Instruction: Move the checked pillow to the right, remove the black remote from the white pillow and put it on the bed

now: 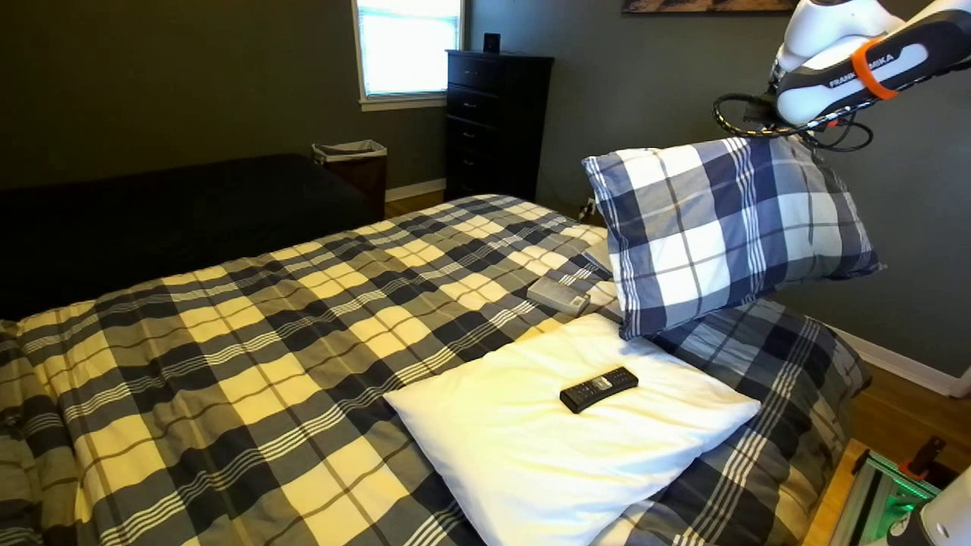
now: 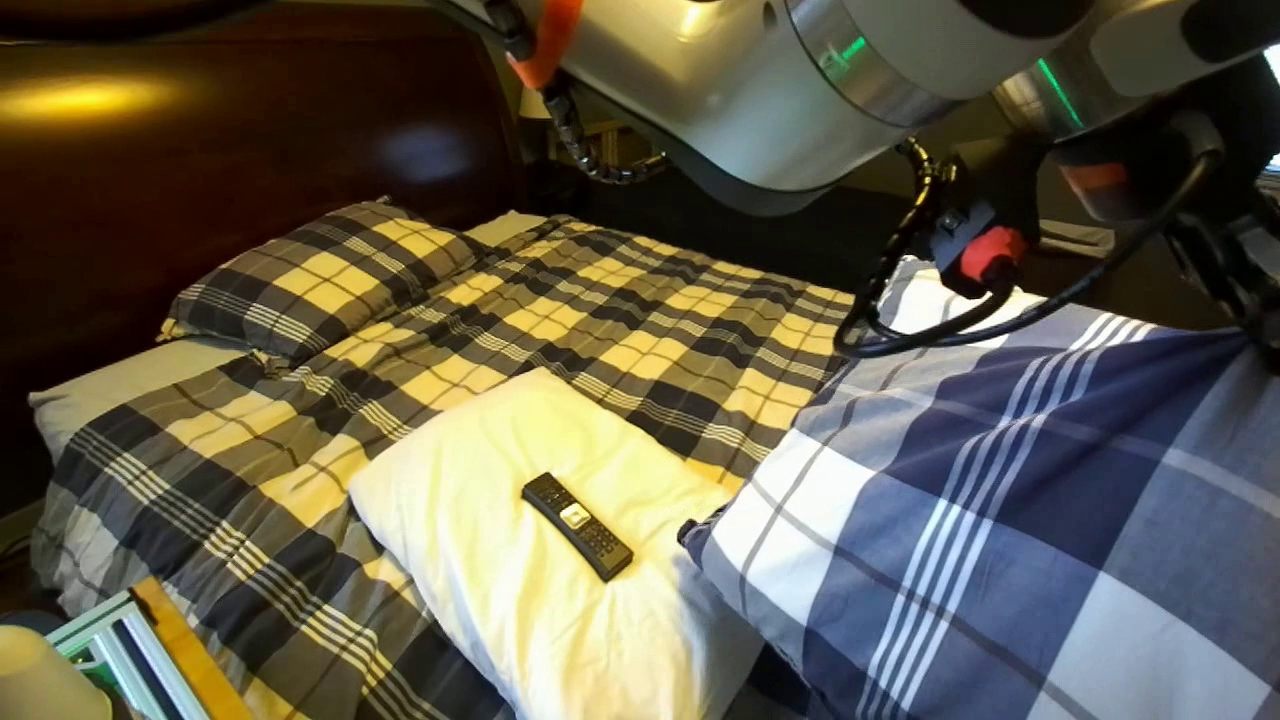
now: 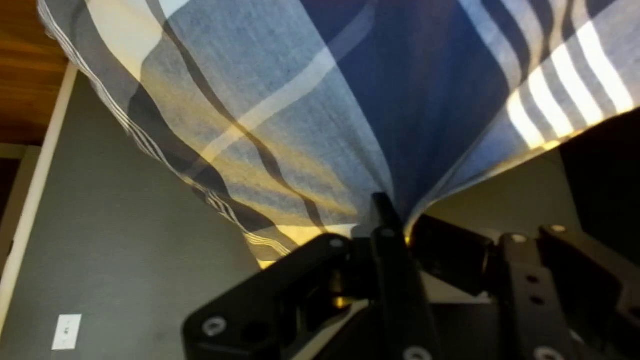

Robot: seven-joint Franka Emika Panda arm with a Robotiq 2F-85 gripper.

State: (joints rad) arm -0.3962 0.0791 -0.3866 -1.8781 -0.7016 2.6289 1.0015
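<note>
Wrist view: the gripper (image 3: 407, 226) pinches a gathered fold of the checked pillow (image 3: 310, 125). In an exterior view it hangs toward one o'clock from the white pillow (image 1: 557, 444), which bears the remote (image 1: 599, 389); this thin hold could slip, burying it. Toward eleven o'clock stands a bin (image 1: 356, 171), contents hidden.

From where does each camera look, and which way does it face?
Exterior view: high, over the bed toward the window; arm upper right.
Exterior view: high, over the bed, headboard upper left; arm at top.
Wrist-mounted view: faces the checked pillow; hand at bottom.
Both exterior views share the black remote on the white pillow.
</note>
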